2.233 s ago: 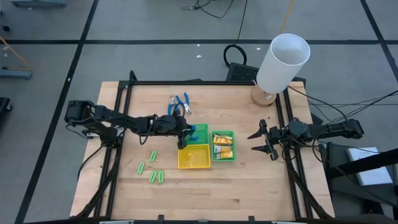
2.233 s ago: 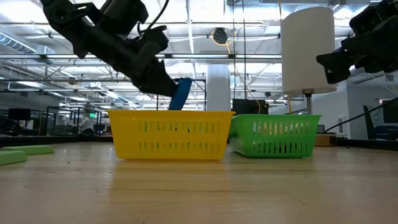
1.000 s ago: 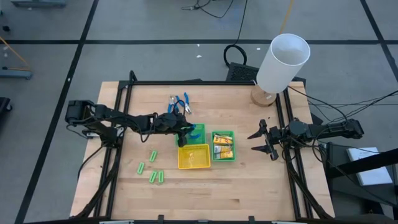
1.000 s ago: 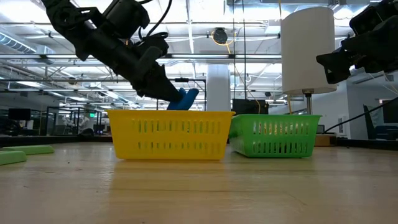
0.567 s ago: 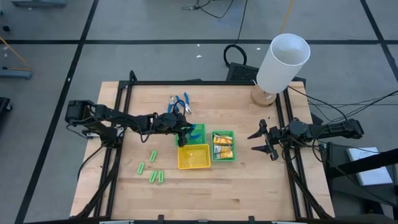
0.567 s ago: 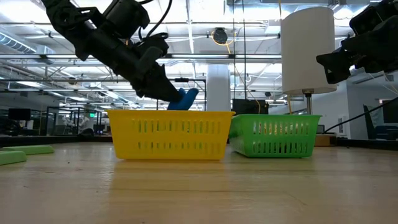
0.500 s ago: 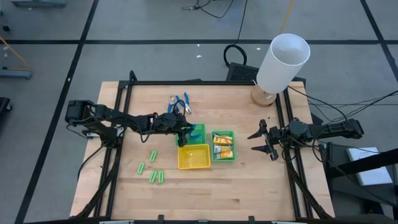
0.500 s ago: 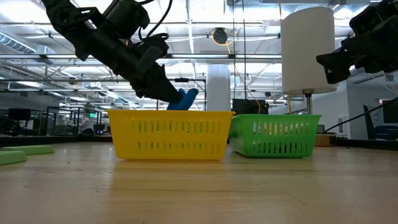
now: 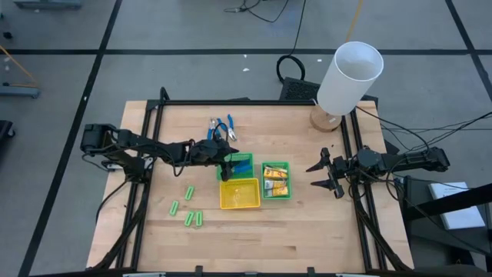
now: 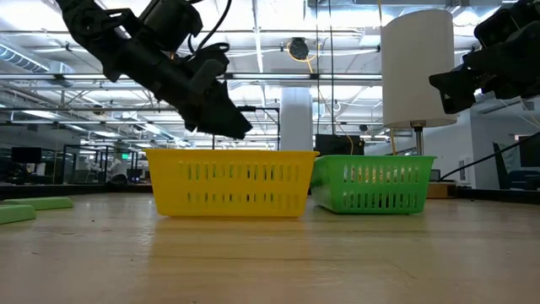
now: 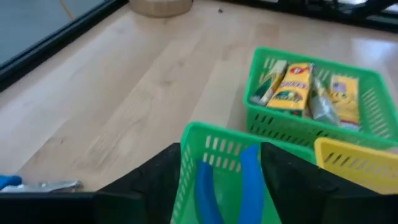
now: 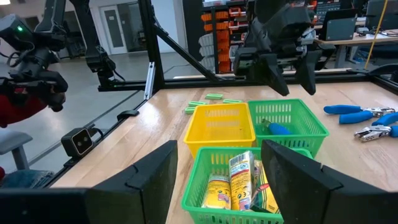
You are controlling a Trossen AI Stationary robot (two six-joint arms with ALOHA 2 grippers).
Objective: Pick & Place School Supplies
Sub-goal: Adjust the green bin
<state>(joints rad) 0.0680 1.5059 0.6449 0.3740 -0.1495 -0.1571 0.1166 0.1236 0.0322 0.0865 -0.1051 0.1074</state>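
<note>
The left gripper point(image 9: 226, 164) hangs over the green tray point(image 9: 244, 159), fingers spread and empty; the blue pliers point(image 11: 227, 186) lie directly beneath, inside it. Advisable: lift straight up clear of the rim before reaching for the two pliers point(image 9: 221, 128) beyond. The right gripper point(image 9: 326, 175) waits spread and empty.

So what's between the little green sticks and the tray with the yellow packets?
From above, the yellow tray sits between the green sticks and the green tray holding the yellow packets. The rest is bare wood.
</note>
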